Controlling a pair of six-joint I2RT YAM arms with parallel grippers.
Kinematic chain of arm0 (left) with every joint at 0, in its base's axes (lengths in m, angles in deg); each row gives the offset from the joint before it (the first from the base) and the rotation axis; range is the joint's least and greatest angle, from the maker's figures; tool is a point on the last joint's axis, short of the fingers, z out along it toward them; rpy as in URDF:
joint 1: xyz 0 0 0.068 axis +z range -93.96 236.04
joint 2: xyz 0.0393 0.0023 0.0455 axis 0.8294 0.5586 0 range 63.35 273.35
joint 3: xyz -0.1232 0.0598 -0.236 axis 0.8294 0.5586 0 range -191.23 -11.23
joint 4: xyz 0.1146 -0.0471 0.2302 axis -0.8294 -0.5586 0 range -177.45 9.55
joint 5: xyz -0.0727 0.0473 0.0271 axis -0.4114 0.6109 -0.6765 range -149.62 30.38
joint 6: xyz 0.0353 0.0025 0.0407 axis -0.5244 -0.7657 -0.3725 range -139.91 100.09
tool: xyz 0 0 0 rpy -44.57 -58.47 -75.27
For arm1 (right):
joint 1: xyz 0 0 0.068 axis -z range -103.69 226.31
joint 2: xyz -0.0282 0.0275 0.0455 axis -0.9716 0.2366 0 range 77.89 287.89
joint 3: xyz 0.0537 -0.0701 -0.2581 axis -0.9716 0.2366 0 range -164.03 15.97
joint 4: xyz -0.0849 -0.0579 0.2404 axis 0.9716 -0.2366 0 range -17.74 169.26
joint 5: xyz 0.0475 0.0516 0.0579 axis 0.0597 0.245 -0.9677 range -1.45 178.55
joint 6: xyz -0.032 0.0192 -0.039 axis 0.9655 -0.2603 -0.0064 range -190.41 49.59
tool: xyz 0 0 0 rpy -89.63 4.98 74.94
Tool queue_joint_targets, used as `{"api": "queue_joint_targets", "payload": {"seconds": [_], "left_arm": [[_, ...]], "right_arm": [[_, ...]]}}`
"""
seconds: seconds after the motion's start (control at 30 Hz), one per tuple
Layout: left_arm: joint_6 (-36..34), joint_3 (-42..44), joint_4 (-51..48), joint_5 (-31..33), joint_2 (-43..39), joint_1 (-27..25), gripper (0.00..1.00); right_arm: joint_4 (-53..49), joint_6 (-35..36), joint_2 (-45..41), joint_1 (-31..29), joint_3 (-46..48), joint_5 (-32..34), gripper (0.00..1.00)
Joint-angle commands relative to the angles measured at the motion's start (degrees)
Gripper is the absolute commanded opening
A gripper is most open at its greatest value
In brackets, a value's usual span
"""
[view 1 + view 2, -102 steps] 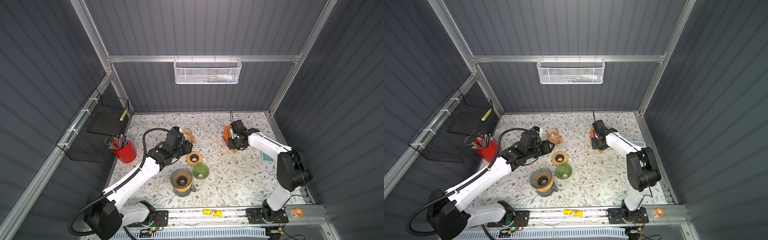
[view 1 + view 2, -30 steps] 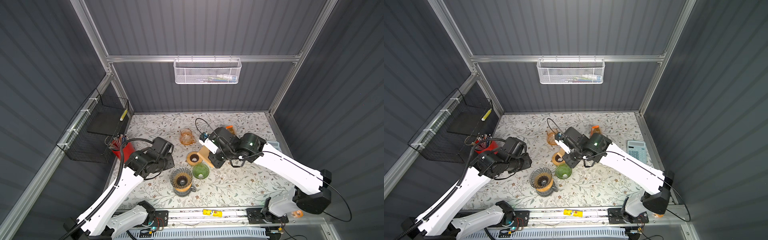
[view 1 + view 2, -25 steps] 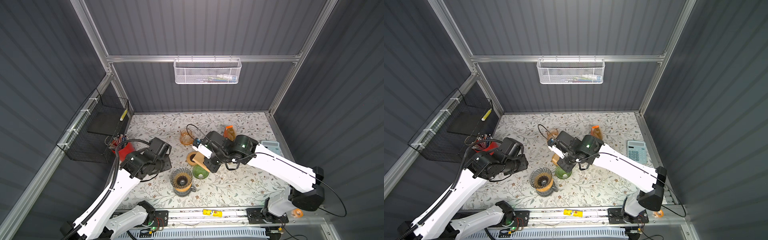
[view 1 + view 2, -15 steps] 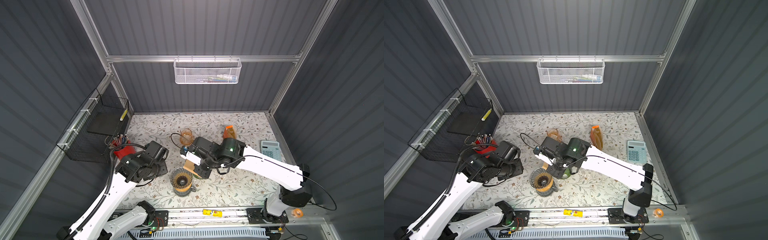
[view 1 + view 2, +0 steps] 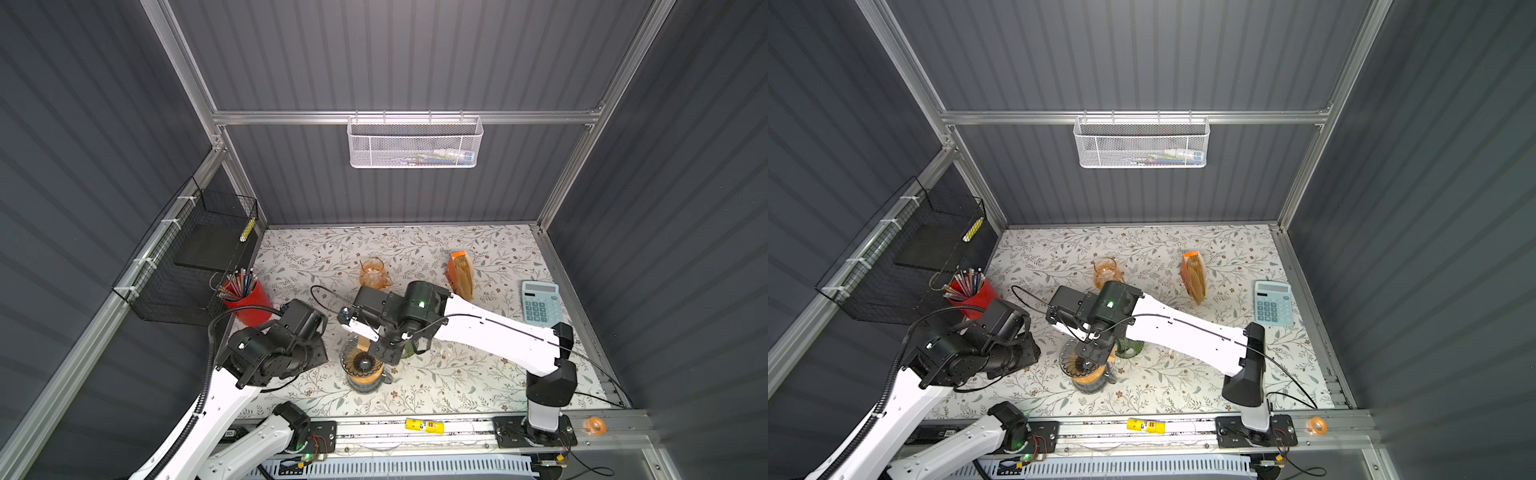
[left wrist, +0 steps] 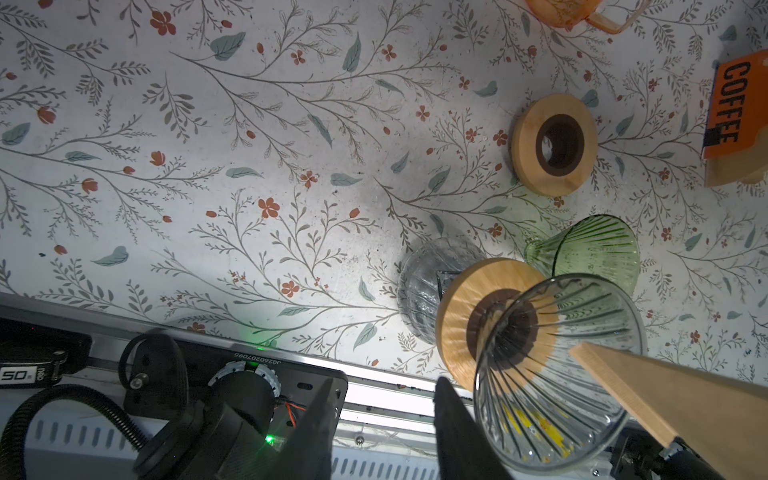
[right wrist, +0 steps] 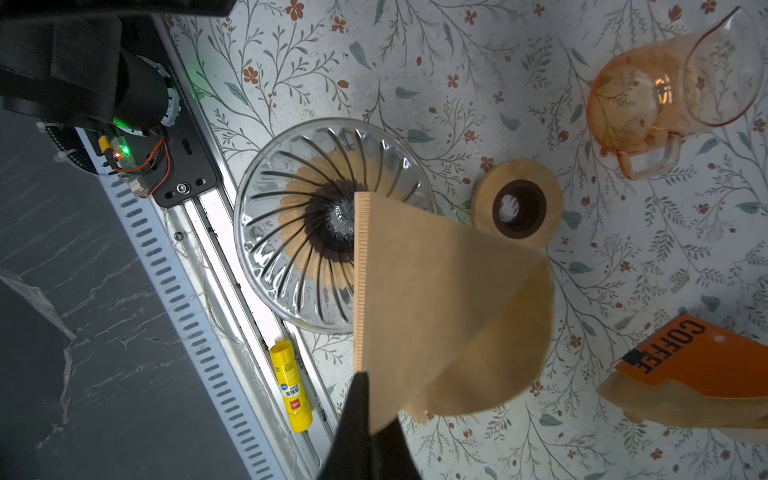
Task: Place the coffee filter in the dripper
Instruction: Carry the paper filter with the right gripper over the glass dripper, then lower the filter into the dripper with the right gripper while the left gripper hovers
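Holding the coffee filter [image 7: 449, 307] above the dripper [image 7: 291, 199], not yet inside.

Brown paper, folded flat, pinched at its wide end in the right claw [image 7: 368, 415], pointed end hanging over the middle of the clear ribbed glass cone, apparently apart from the glass. Dripper perched on a wooden collar [image 6: 461, 299] atop a clear glass pot [image 6: 419, 286], near the front edge of the flowered surface [image 5: 415, 245], a little left of centre. To its left, the left claw [image 6: 386, 386]: spread, gripping nothing. Just to its right, a green dripper [image 6: 598, 249]; near by, a loose wooden ring [image 7: 486, 195]. Judged step: last approach before release. Next: bring the point straight down into the cone, then let go only once well inside.
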Motion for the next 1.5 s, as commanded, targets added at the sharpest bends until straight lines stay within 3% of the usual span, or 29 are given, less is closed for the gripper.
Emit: {"api": "queue_joint_targets", "payload": {"seconds": [0.0, 0.57, 0.7, 0.77, 1.03, 1.17, 1.3, 1.47], "left_arm": [[0.21, 0.69, -0.12, -0.46, -0.88, 0.04, 0.41], [-1.82, 1.26, 1.57, -0.54, -2.83, 0.02, 0.42], [-1.75, 1.1, 1.66, -0.37, -3.19, 0.02, 0.42], [-1.74, 1.2, 1.82, -0.54, -3.32, 0.06, 0.42], [-2.64, 0.44, 2.32, -0.85, -2.77, 0.02, 0.42], [-5.49, -0.12, 4.73, -4.17, -1.6, 0.02, 0.41], [-8.66, -1.6, 8.43, -9.42, 0.75, 0.02, 0.38], [-11.2, -5.52, 10.9, -14.01, 4.8, -0.12, 0.34]], "right_arm": [[-4.65, -0.28, 1.91, -0.84, -3.2, 0.55, 0.0], [-8.04, -4.45, 8.02, -1.04, -10.29, 0.73, 0.0], [-7.76, -5.08, 8.78, -1.04, -11.64, 0.4, 0.09], [-7.41, -5.26, 8.87, -1.04, -12.01, -0.19, 0.19], [-6.18, -5.91, 8.27, -1.04, -12.9, -1.69, 0.24], [-5.42, -6.37, 6.89, -0.8, -12.73, -1.06, 0.24], [-1.58, -7.76, 2.2, 1.63, -8.51, -1.79, 0.25], [7.84, -9.8, -6.9, 7.42, 4.04, -4.84, 0.24]]}}
